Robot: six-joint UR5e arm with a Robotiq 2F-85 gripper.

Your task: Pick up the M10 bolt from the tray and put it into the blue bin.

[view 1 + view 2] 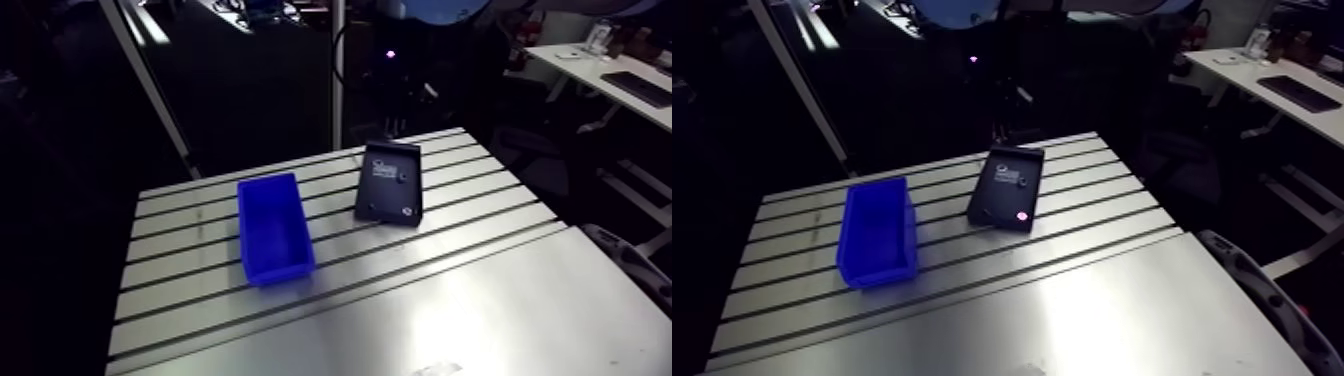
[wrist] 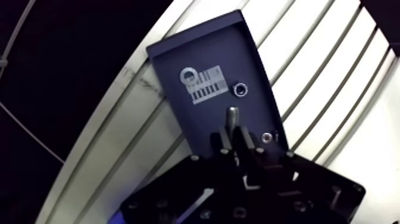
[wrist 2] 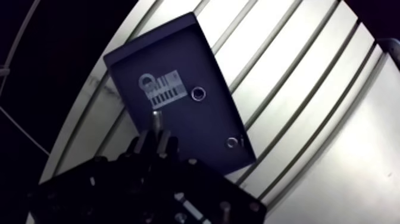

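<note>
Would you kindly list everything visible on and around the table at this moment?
table: 1, silver, slotted, under everything else
bin: 1, blue, on the table, beside the tray, nothing visible inside
tray: 1, black, on the table, under the gripper
label: 1, white with dark print, on the tray floor
small round metal parts: 2, silvery, on the tray, one next to the label, one near the tray's edge beside the gripper
bolt: 1, grey, sticking out from between the fingers, over the tray
gripper: 1, black, two fingers shut on the bolt
</note>
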